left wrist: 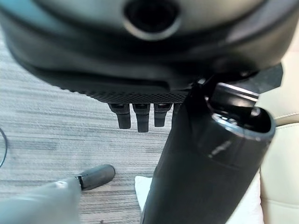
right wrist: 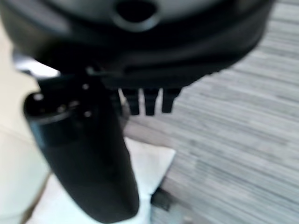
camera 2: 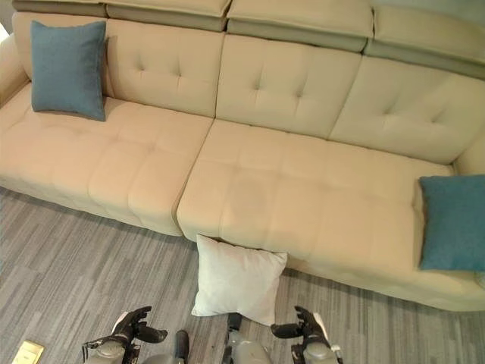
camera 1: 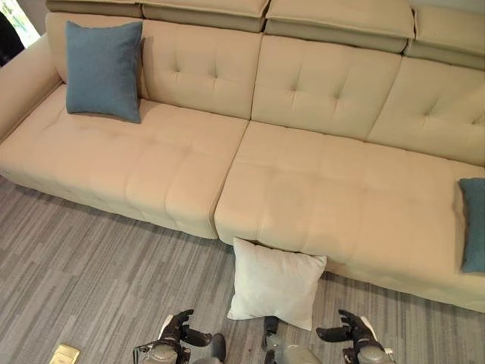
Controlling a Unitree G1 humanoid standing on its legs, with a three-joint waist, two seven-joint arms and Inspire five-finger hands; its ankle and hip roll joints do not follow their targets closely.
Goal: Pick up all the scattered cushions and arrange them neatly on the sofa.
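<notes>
Cushions are partly sorted: one blue cushion (camera 1: pixel 103 70) leans upright against the backrest at the far left of the beige sofa (camera 1: pixel 318 182), another blue cushion (camera 2: pixel 453 221) sits at its right end, while the white cushion (camera 1: pixel 274 282) is left on the grey floor (camera 1: pixel 91 258), propped against the sofa's front. Left hand (camera 1: pixel 179 332) and right hand (camera 1: pixel 350 329) hover near it on either side, fingers relaxed, holding nothing.

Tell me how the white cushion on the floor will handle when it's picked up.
The white cushion looks soft and plump, so it is probably light and will dent under a grip. Leaning on the sofa front, it may flop flat if nudged. Its cloth cover seems unlikely to slip.
</notes>
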